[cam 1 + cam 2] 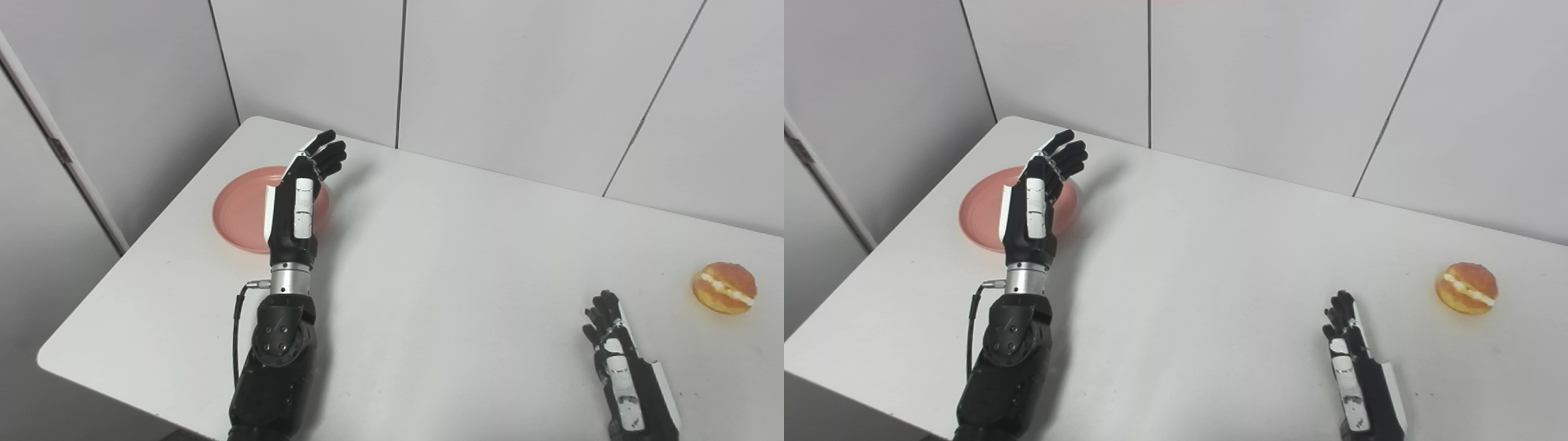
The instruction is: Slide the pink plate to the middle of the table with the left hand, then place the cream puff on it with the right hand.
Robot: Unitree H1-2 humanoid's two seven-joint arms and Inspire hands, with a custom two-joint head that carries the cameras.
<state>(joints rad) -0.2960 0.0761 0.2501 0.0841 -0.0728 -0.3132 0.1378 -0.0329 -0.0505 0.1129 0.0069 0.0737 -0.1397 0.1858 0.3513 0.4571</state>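
The pink plate (239,211) lies on the white table (441,263) near its far left corner. My left hand (303,190) is open and raised over the plate's right part, fingers stretched toward the far wall; I cannot tell if it touches the plate. The cream puff (725,288), golden with a white cream band, sits near the table's right side. My right hand (615,343) rests open and empty near the front right, to the left of and nearer than the puff. The plate also shows in the right eye view (983,214).
Grey wall panels (490,79) stand right behind the table's far edge. The table's left edge (122,257) drops off beside the plate. A wide bare stretch of tabletop lies between the plate and the puff.
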